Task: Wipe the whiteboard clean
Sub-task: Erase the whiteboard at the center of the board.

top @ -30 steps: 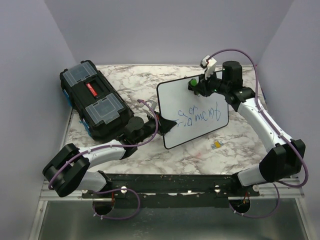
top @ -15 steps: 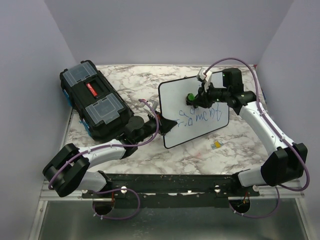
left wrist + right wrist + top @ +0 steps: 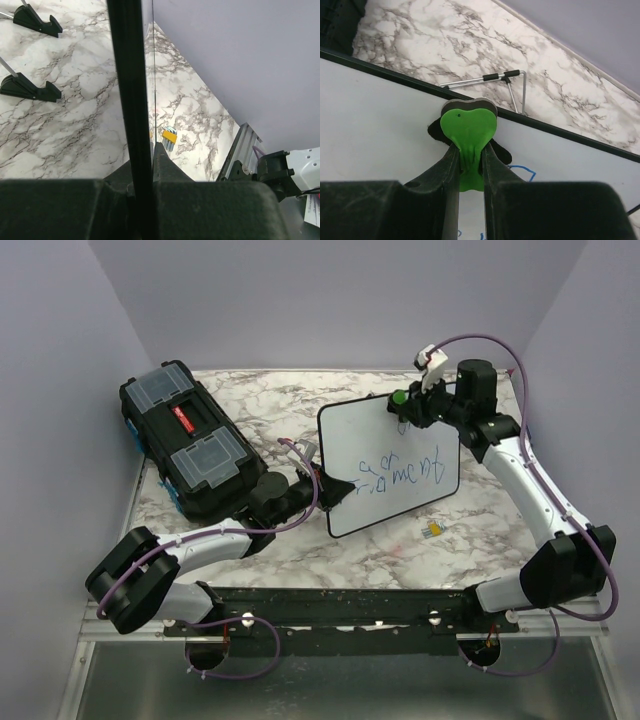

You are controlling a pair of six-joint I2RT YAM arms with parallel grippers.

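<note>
Near the middle of the counter (image 3: pixel 380 550), the whiteboard (image 3: pixel 395 445) stands at a tilt with its written face toward the arms, where a wiping stroke can reach it. The left hand (image 3: pixel 328 487) is clenched on the board's left edge. The left wrist view shows the black frame (image 3: pixel 131 90) running straight between its fingers, evidently to brace the board against the push of wiping. The right hand (image 3: pixel 410 406) is clamped on a green eraser (image 3: pixel 469 125) (heart-shaped grip, dark pad beneath), which sits at the board's top edge, above the blue writing (image 3: pixel 400 468). Whether the pad presses on the white surface or only meets the frame I cannot quite tell. None of the writing looks wiped, so the job seems barely begun. A black toolbox (image 3: pixel 190 440) lies well apart to the left.
</note>
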